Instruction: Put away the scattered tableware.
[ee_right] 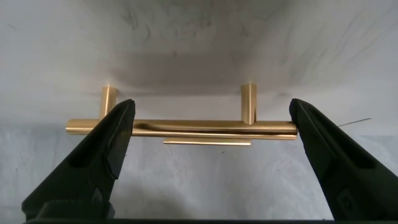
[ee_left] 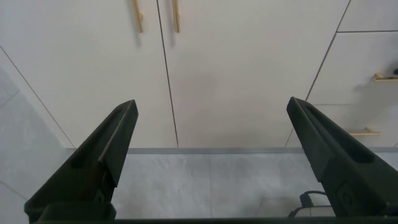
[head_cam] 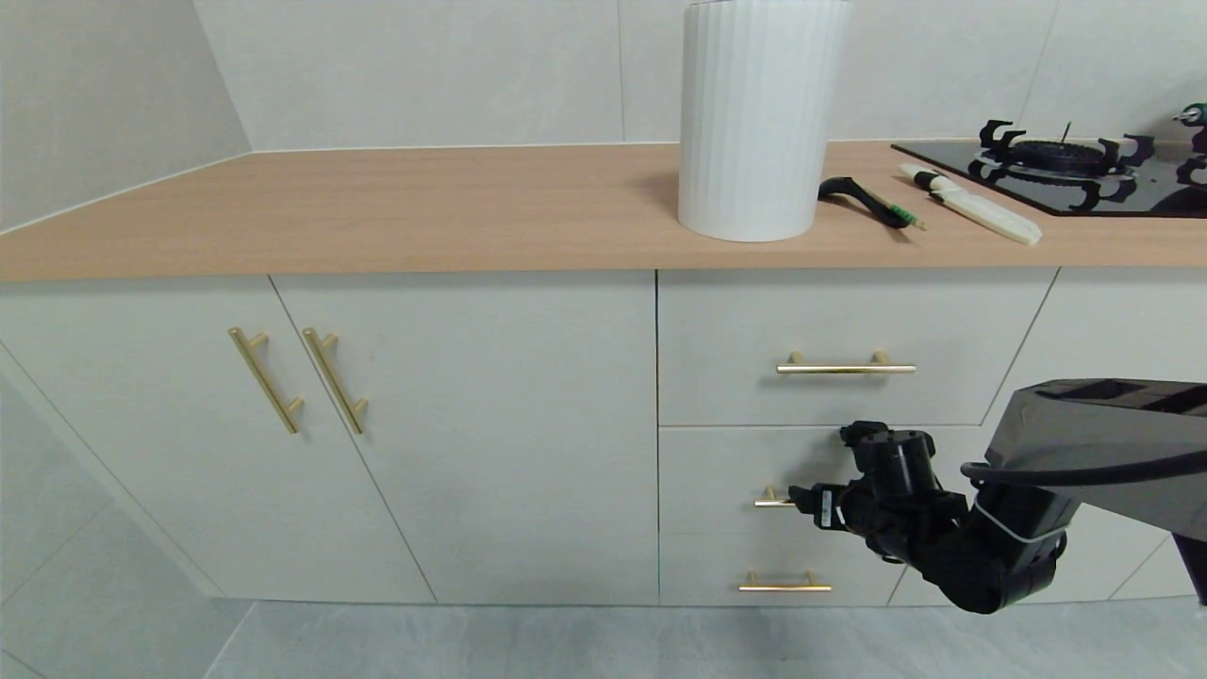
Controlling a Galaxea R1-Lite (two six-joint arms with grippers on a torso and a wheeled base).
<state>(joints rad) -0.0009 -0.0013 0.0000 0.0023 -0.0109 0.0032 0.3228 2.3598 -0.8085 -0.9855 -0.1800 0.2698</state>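
Frames the drawer handle at 4 o'clock with right end effector wide, left end effector also wide, knife on surface at 1 o'clock.

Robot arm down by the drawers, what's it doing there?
The right gripper is at the gold handle of the middle drawer. It is open and has not closed on the bar yet. The left gripper hangs open low in front of the cupboard doors, holding nothing. Up on the counter, a black-handled tool and a white utensil lie beside a tall white jar, not yet put away.
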